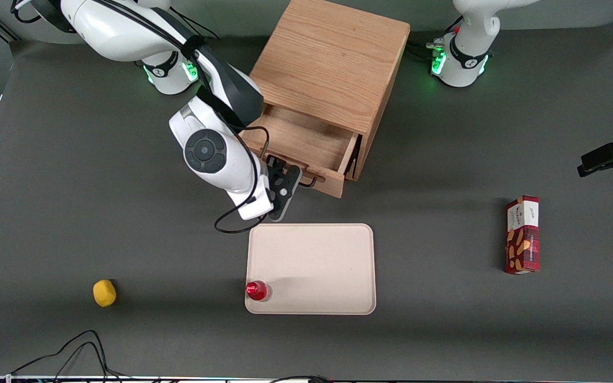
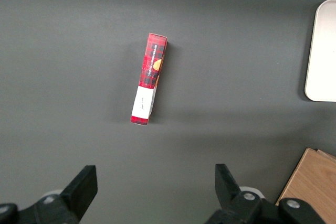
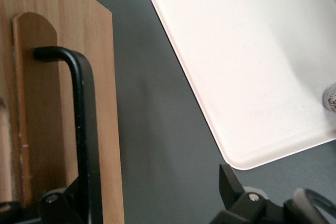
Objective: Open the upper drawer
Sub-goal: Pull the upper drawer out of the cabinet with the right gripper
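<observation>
upper drawer (image 1: 306,142) pulled out | gripper (image 1: 284,178) at its handle (image 3: 84,129)

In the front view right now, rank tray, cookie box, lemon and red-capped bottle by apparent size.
1. Tray
2. Cookie box
3. Lemon and red-capped bottle, seen from above: too alike to rank.
The gripper is at the upper drawer handle.

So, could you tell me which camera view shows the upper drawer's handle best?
The right wrist view: the black handle fills it close up, with the gripper at it. The front view shows it small, partly hidden by the gripper. The left wrist view misses it.
</observation>
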